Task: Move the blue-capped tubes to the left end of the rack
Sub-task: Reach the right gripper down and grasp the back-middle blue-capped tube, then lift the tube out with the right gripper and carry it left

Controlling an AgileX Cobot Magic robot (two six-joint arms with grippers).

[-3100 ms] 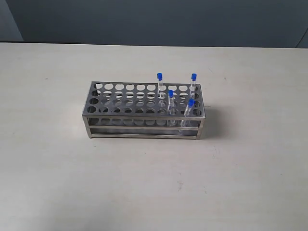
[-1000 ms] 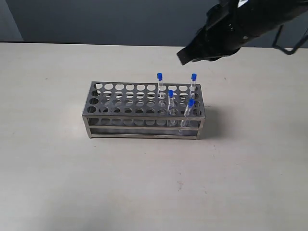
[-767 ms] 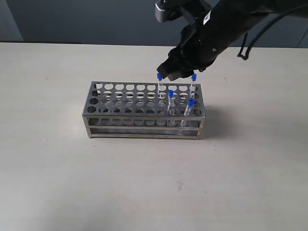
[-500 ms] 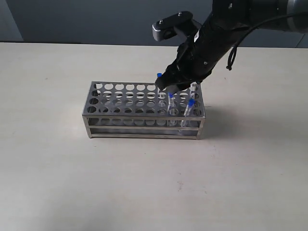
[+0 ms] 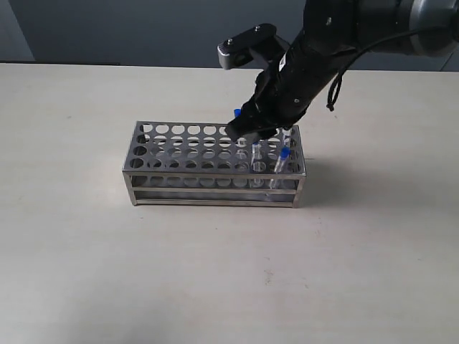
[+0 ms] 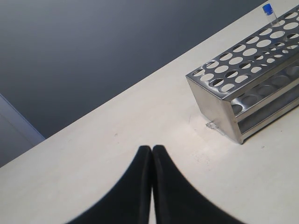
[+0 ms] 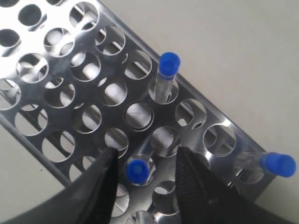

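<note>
With its fingers spread wide around a tube (image 7: 138,170), the right claw (image 7: 145,185) should centre, close gently below the cap, then lift straight up from the rack (image 7: 70,88).

In the exterior view the right end effector (image 5: 249,135) and its arm cover the back right part of the rack (image 5: 179,152) and the tops of two blue-capped tubes (image 5: 284,155). The dark fingertips cannot be separated there; perhaps they stand around one tube. In the right wrist view both fingers (image 7: 103,189) are cut off by the picture's edge, and the outermost tube (image 7: 279,164) is blurred. In the left wrist view the rack is cut off at the edge, and the body of the left end effector (image 6: 152,150) as well.
</note>
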